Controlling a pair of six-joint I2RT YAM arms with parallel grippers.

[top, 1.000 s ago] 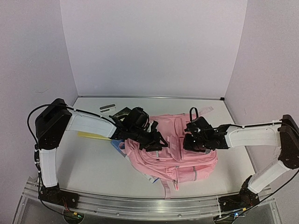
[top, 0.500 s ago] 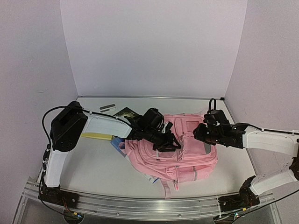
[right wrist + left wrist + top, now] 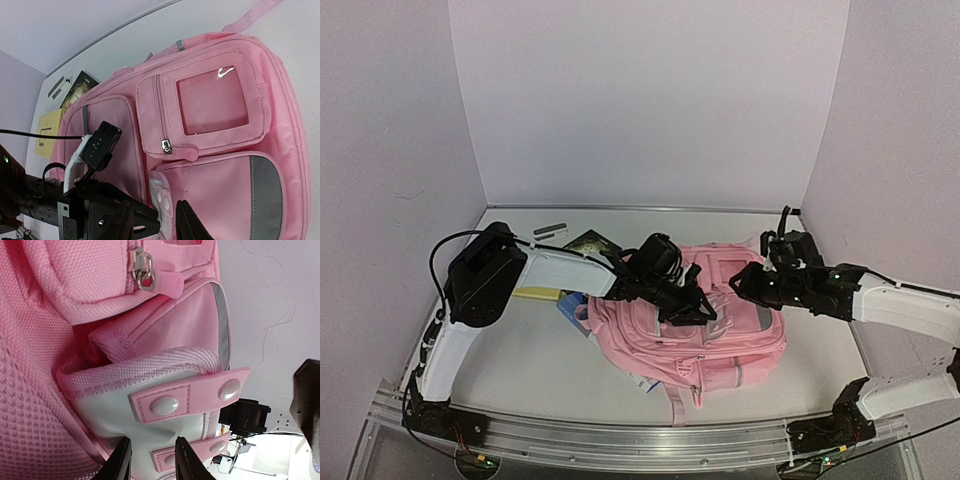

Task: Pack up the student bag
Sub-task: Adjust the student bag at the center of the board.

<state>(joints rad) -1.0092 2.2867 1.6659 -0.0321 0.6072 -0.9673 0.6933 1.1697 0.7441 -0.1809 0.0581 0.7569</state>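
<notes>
— What moved?
— The left gripper (image 3: pixel 698 308) slid rightward across the student bag (image 3: pixel 730 350), from its left side to the middle, and the arm stretched out after it.
— And the other one?
— The right gripper (image 3: pixel 766 276) rose over the bag's right side, and its elbow swung out rightward.

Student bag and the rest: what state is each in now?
student bag: lying flat, front up.
window pocket: zip looks closed.
snap-tab flap: raised, looks unsnapped.
left pincer: at the flap, fingers apart, grip unclear.
right pincer: over the bag's edge, open or shut unclear.
yellow pad: lying outside the bag.
</notes>
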